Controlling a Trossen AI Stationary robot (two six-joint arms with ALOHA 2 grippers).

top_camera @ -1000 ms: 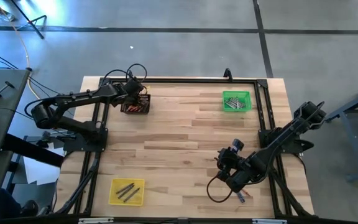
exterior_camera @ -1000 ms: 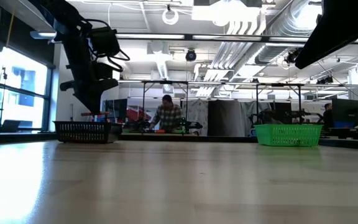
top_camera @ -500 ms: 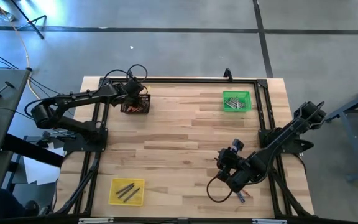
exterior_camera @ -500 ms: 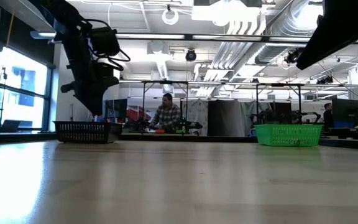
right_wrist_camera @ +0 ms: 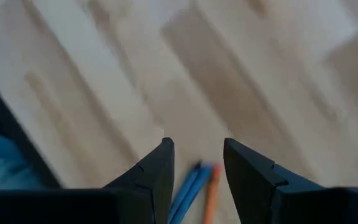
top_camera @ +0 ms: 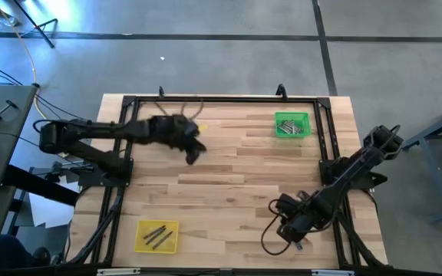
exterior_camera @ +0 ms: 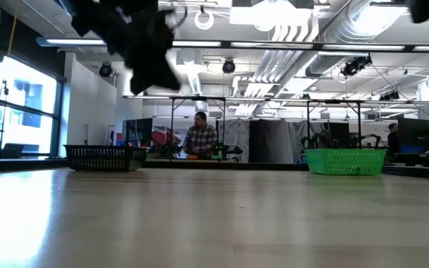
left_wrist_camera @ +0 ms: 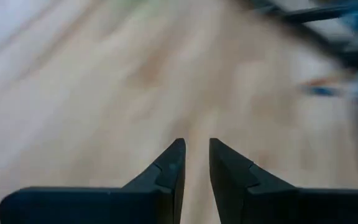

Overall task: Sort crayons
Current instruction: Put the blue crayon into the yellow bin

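Note:
Two blue crayons (right_wrist_camera: 190, 185) and an orange one (right_wrist_camera: 211, 194) lie together on the wood near the table's near right corner, and show as a small speck there in the high view (top_camera: 300, 244). My right gripper (right_wrist_camera: 197, 146) hangs over them, open, pointing steeply down, a finger on either side; whether it touches them I cannot tell. My left gripper (left_wrist_camera: 196, 149) is over bare wood left of the table's middle (top_camera: 196, 151), blurred, open by a narrow gap with nothing between its fingers. Grey crayons lie in the yellow tray (top_camera: 157, 235) and in the green basket (top_camera: 291, 124).
A black basket (exterior_camera: 101, 158) stands at the far left, under my left arm in the high view. The green basket (exterior_camera: 346, 161) is at the far right. A black frame (top_camera: 229, 100) runs round the table's edges. A person stands in the room far behind.
My left gripper has swung quickly from above the black basket toward the table's middle, rising a little and tipping up from its steep downward pointing. My right gripper has rolled at the wrist and shifted slightly toward the near edge.

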